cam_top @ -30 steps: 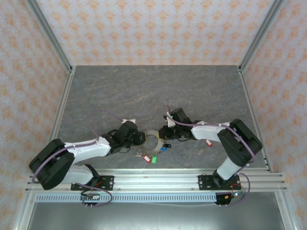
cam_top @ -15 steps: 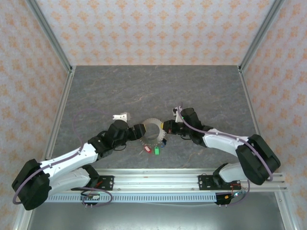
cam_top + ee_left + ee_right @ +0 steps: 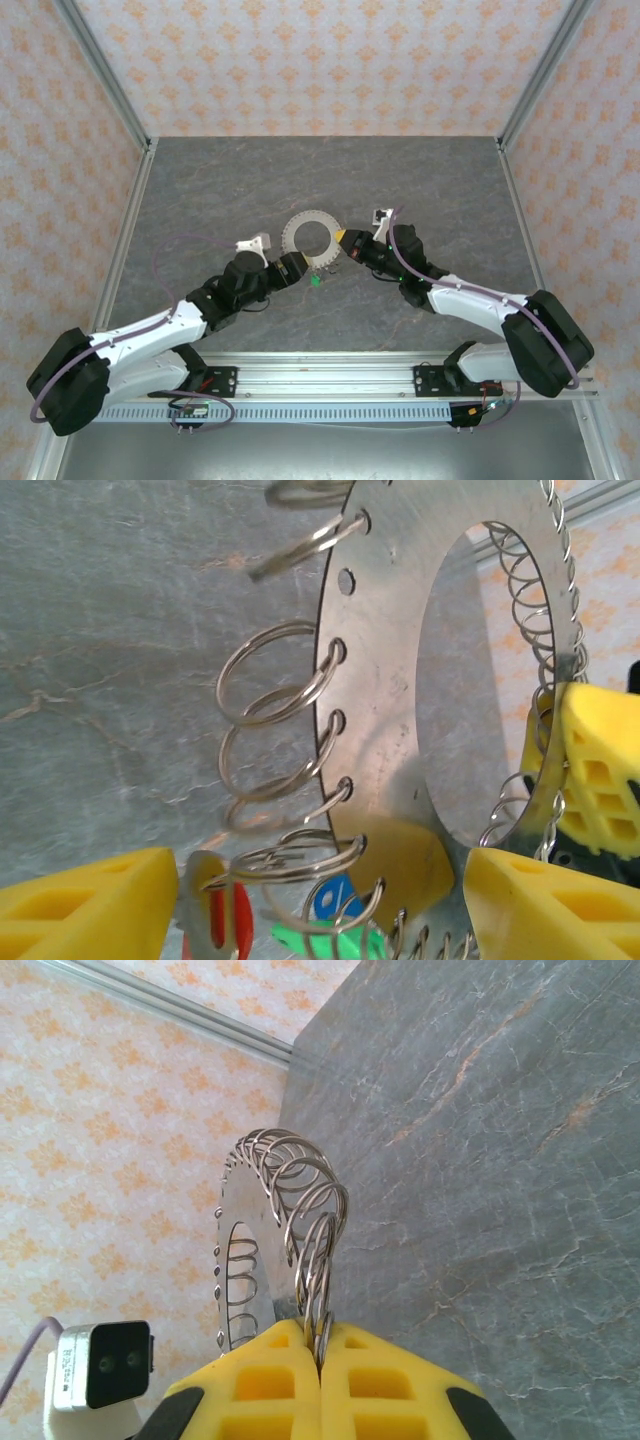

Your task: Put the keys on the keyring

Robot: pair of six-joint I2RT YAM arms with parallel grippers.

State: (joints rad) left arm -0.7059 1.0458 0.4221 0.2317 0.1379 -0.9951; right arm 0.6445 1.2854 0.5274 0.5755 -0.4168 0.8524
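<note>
The right gripper (image 3: pixel 320 1345) is pinching the keyring (image 3: pixel 290 237) at its 3 o'clock edge, jaws closed on the rim, over the table's (image 3: pixel 200 190) centre. The left gripper (image 3: pixel 292 270) is hovering at 6 o'clock, jaws spread wide astride the lower rim, clamping nothing. Red, blue and green tagged keys (image 3: pixel 330 900) are seemingly hanging on already, while most split rings (image 3: pixel 265 675) are sitting empty. Being round, the keyring is showing no long axis, its flat face turning towards the overhead camera.

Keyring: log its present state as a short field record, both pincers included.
keyring: flat metal ring, held roughly level, rim lined with small split rings
right pincer: shut on the keyring's rim
left pincer: open, fingers either side of the keyring's lower part
keys: red, blue and green tags clustered among the split rings near the left pincer
</note>
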